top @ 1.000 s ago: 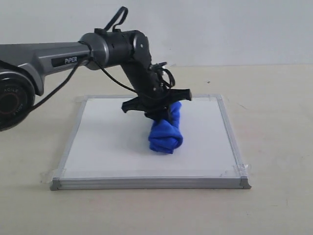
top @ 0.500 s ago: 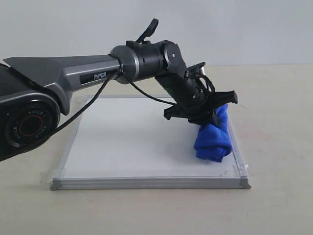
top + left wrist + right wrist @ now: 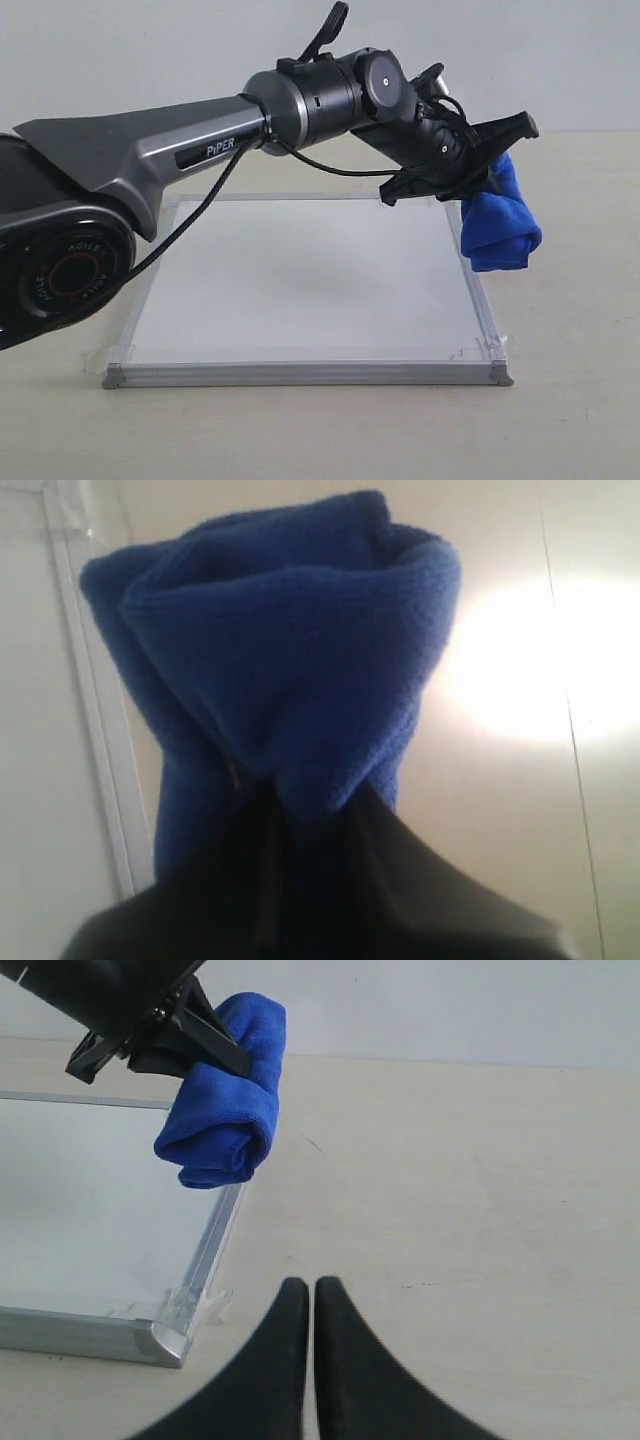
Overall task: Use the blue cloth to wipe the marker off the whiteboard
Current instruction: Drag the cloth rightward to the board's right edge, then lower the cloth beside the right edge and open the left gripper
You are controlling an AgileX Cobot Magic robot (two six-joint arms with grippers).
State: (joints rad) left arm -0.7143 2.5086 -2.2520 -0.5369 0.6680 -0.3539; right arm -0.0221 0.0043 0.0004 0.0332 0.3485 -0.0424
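Observation:
My left gripper (image 3: 485, 192) is shut on the blue cloth (image 3: 499, 225), which hangs lifted above the right edge of the whiteboard (image 3: 300, 270). The same blue cloth (image 3: 280, 660) fills the left wrist view, pinched at its base by the dark jaws, with the whiteboard's frame (image 3: 100, 740) beside it. In the right wrist view the blue cloth (image 3: 225, 1110) hovers over the whiteboard's edge (image 3: 210, 1250). No red marker line shows on the board. My right gripper (image 3: 311, 1285) is shut and empty, raised well above the bare table beside the board's near corner.
The left arm (image 3: 200, 140) stretches across above the board from the left. The whiteboard's corners carry grey caps and clear tape (image 3: 490, 350). Beige tabletop (image 3: 570, 300) surrounds the board, with a pale wall behind.
The left gripper has swept the cloth rightward across the board, from the middle to the right edge, and lifted it off the surface.

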